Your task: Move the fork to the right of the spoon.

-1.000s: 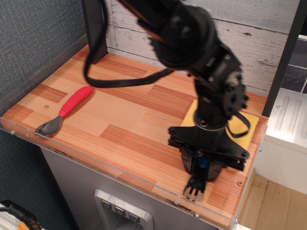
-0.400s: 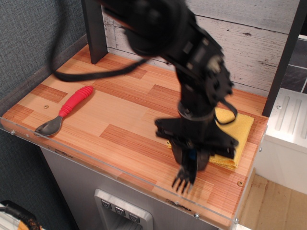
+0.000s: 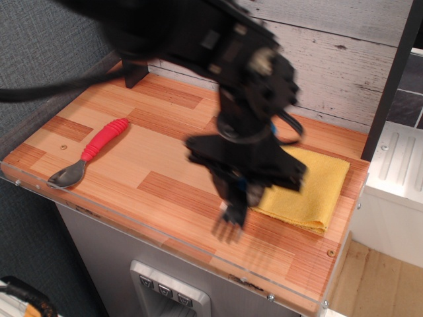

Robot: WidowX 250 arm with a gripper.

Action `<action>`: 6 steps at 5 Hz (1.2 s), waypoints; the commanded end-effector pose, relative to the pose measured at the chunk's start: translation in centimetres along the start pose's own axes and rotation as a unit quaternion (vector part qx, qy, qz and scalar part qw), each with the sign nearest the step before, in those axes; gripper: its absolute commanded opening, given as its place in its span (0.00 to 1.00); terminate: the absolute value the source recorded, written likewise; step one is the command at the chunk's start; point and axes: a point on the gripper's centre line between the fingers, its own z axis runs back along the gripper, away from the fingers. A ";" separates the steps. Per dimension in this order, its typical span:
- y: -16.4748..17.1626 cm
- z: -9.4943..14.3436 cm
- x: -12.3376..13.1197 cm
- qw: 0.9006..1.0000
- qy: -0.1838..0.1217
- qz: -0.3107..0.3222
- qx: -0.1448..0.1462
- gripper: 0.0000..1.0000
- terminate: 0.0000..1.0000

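The spoon (image 3: 91,152), with a ribbed red handle and grey bowl, lies at the table's front left, bowl toward the front edge. My black gripper (image 3: 239,198) is over the middle front of the table, blurred by motion. It is shut on the fork (image 3: 228,224): the dark tines hang below the fingers, just above the wood, and a bit of blue handle shows between the fingers. The fork is well to the right of the spoon.
A yellow cloth (image 3: 310,188) lies at the right, partly behind the gripper. The wooden table (image 3: 165,165) has a clear plastic lip along its front edge. A dark post (image 3: 132,39) stands at the back left, a white plank wall behind.
My gripper has moved left and slightly back across the table with the fork in it, uncovering most of the yellow cloth. The spoon has not moved.
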 end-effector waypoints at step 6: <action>12.5 -2.2 3.2 0.971 0.033 0.230 0.059 0.00 0.00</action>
